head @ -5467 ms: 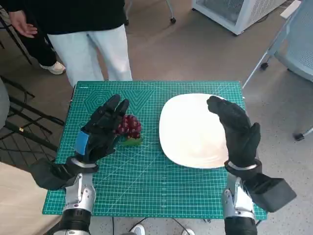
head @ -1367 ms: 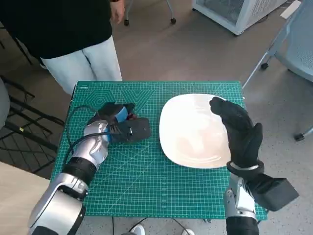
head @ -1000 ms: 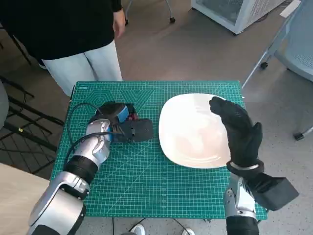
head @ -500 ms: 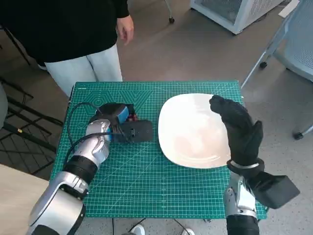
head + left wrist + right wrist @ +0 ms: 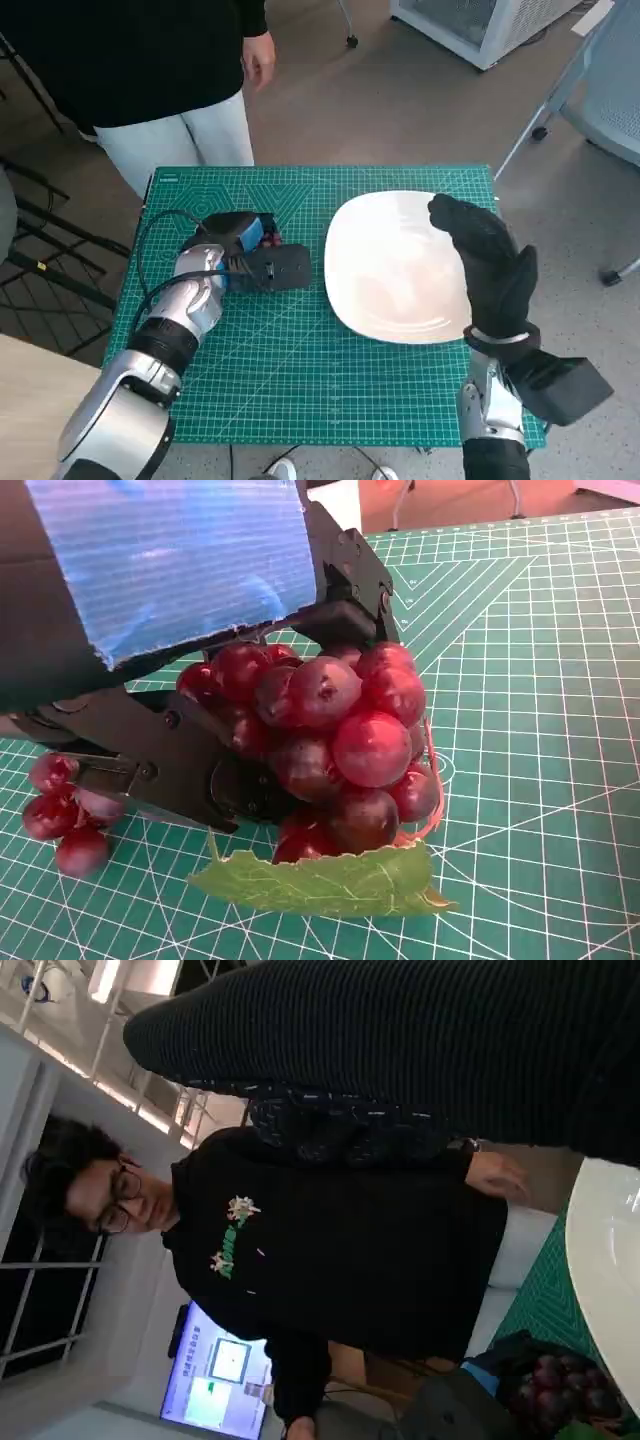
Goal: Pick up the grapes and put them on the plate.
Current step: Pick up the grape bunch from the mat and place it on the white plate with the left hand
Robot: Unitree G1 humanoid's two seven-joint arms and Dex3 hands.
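The grapes (image 5: pixel 330 750) lie on the green cutting mat (image 5: pixel 300 370) in its left half, towards the far edge and just beside the plate's left rim; the left hand (image 5: pixel 245 255) lies over them, and in the left wrist view its black fingers (image 5: pixel 170 765) are closed round the dark red bunch, which touches the mat with its green leaf (image 5: pixel 320 885) flat below it; a few loose-hanging berries (image 5: pixel 60 815) rest on the mat at the bunch's side; the white plate (image 5: pixel 385 290) sits on the right half of the mat, reaching near its right edge; the right hand (image 5: pixel 490 265) is held over the plate's right rim, its gloved fingers together and curled forward, grasping nothing; a person in a black top (image 5: pixel 120 60) and pale trousers stands just beyond the mat's far left corner; the right wrist view shows the same person (image 5: pixel 330 1250) beside the plate's rim (image 5: pixel 600 1260), with the grapes (image 5: pixel 555 1385) low in the picture.
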